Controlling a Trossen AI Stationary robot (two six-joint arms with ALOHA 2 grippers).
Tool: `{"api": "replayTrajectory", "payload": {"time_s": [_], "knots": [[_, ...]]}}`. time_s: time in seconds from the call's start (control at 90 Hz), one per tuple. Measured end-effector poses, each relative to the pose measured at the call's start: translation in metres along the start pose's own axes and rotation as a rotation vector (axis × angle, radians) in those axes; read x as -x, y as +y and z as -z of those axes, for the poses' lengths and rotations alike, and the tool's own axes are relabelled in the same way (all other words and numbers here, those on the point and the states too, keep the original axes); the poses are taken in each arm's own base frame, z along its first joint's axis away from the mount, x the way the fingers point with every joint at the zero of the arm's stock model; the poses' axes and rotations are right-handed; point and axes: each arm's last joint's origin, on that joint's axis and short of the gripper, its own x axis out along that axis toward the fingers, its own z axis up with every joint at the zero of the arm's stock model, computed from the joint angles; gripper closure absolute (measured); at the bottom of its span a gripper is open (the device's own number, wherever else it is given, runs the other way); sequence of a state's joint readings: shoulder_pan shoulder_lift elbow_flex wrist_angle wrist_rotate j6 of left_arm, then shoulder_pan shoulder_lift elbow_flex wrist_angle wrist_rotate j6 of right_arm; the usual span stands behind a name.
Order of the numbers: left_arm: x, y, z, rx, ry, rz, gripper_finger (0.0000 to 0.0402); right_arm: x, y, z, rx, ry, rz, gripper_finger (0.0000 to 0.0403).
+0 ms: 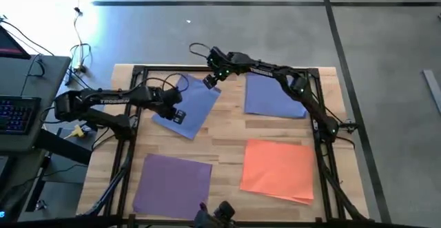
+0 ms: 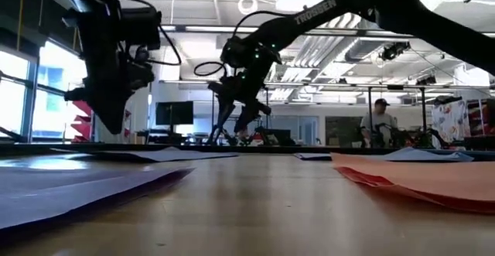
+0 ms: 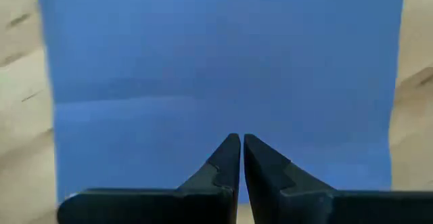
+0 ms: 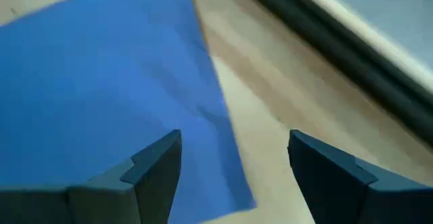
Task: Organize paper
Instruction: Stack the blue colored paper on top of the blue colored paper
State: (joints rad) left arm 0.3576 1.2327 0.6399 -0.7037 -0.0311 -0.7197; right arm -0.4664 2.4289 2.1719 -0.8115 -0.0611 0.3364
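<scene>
A blue sheet of paper (image 1: 191, 104) lies flat and askew at the table's far left. My left gripper (image 1: 176, 111) hangs shut just above it, over its middle (image 3: 223, 82); in the low view my left gripper (image 2: 108, 126) is clear of the table. My right gripper (image 1: 211, 80) stands open above the same sheet's far corner, one finger over the blue paper (image 4: 101, 82), the other over bare wood. A second blue sheet (image 1: 273, 94) lies at the far right, an orange sheet (image 1: 279, 169) at the near right, and a purple one (image 1: 172, 181) at the near left.
A dark metal frame (image 1: 131, 128) runs along the table's edges. A desk with a keyboard (image 1: 17, 111) stands to the left of the table. Bare wood (image 1: 227, 128) shows between the sheets in the table's middle. A person (image 2: 379, 121) stands in the room beyond.
</scene>
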Motion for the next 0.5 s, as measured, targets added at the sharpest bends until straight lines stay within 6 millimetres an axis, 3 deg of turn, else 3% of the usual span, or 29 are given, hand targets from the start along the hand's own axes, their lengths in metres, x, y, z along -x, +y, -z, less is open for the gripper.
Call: {"api": "replayTrajectory", "payload": {"time_s": [0.256,0.5], "knots": [[-0.031,0.015,0.02,-0.187,0.025,0.028,0.0402,0.02,0.05,0.022,0.043,0.081,-0.064,0.0153],[-0.047,0.018,0.031,-0.377,0.003,0.209,0.0402,0.025,0.097,0.073,0.143,0.319,0.008,0.0153]]}}
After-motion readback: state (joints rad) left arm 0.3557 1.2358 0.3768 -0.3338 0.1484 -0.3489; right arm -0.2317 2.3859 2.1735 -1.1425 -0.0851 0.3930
